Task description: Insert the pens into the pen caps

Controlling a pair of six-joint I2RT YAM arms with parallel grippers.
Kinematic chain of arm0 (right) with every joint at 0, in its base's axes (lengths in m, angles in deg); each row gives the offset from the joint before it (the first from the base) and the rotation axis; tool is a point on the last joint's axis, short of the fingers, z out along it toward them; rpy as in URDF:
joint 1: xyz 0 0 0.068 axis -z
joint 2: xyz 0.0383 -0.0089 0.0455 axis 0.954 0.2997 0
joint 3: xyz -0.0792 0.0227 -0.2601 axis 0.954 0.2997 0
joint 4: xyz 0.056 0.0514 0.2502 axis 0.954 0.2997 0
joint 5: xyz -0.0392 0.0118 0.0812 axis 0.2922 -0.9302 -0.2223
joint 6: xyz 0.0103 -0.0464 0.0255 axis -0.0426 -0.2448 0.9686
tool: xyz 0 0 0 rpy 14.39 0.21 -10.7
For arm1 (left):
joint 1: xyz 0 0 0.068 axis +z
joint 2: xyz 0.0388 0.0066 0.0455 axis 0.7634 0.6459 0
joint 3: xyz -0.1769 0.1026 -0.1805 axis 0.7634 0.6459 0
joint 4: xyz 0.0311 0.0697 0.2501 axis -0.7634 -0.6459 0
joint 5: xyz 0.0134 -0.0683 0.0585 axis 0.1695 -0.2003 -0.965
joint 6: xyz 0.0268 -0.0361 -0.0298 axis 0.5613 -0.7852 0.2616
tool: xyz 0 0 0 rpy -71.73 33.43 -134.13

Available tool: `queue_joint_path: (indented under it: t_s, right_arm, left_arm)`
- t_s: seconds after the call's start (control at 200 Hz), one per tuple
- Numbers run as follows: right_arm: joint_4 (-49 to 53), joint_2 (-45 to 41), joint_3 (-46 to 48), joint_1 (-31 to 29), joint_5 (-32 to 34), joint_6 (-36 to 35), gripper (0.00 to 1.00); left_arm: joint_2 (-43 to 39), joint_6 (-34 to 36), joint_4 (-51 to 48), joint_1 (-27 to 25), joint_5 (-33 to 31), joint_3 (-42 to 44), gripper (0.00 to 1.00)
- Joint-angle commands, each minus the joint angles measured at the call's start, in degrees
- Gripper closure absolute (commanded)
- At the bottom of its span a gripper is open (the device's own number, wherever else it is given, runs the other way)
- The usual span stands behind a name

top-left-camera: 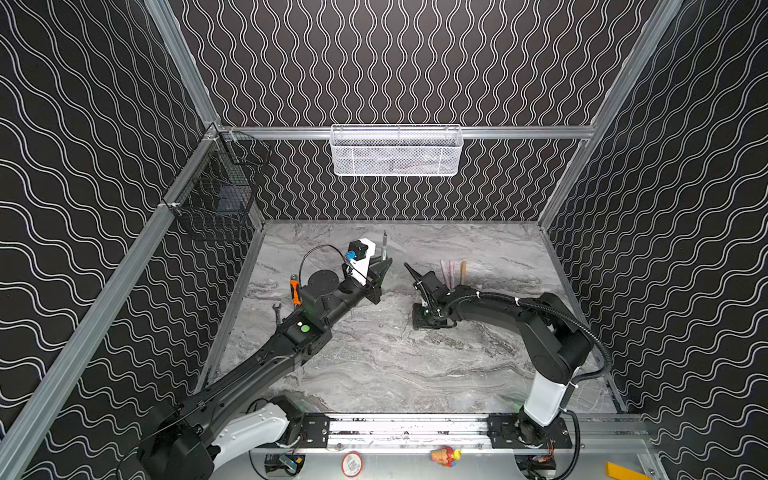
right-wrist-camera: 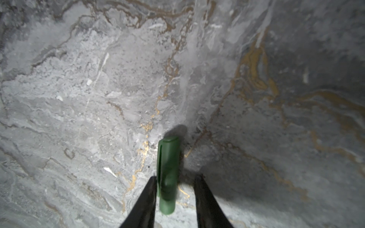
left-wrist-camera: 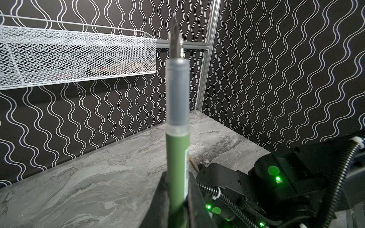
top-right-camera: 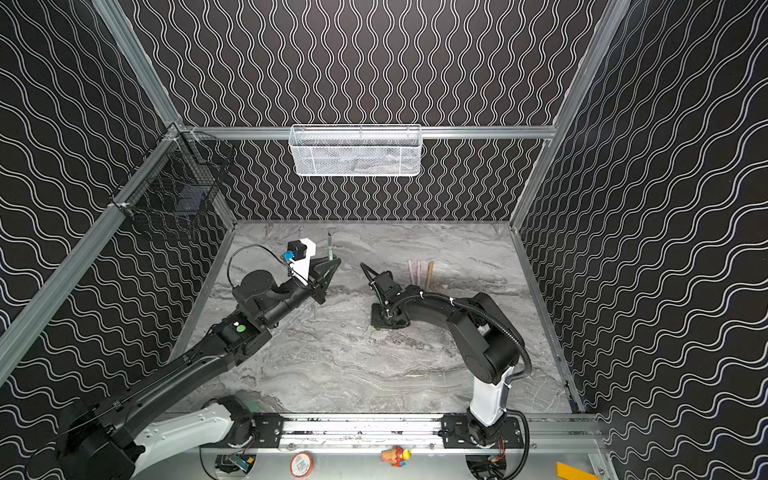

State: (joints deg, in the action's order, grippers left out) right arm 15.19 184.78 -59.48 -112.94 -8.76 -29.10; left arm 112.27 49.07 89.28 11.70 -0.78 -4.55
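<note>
Left hand (left-wrist-camera: 177,177) around green pen (left-wrist-camera: 176,150)

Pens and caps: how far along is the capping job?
Done: nothing visibly capped. In hand: left end effector grips the green pen tip-up; right end effector straddles the green cap, jaws open. Remaining: join them; pink pens and tan pen lie nearby, capping unclear.

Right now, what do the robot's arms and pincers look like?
Both arms are mostly black with a white shell near the base. The left arm has a green dot and thin looping cable; the right arm carries a ribbed black hose. The left gripper and right gripper have slim black tapering fingers.
</note>
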Motion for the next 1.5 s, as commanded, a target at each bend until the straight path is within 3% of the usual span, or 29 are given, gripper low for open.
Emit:
queue_joint_path:
  t_s: [0.0, 0.27, 0.891, 1.491]
  right_arm:
    - [2.04, -0.80, -0.39, 0.00, 0.49, -1.72, 0.65]
    - [5.04, -0.50, -3.83, -0.05, -0.02, -5.34, 0.69]
    - [7.11, 5.27, -6.72, -0.05, 2.01, -5.28, 0.78]
    - [6.77, 4.43, -6.74, -0.18, 1.46, -5.39, 0.76]
  left_arm:
    - [0.33, -0.35, 1.04, -0.07, 0.68, -0.56, 0.97]
    - [0.47, -0.20, 0.82, -0.08, 0.72, -0.60, 0.97]
    - [0.64, -0.38, 0.92, -0.04, 1.00, -0.77, 0.98]
    - [1.14, -0.56, 0.79, -0.08, 1.20, -0.84, 0.98]
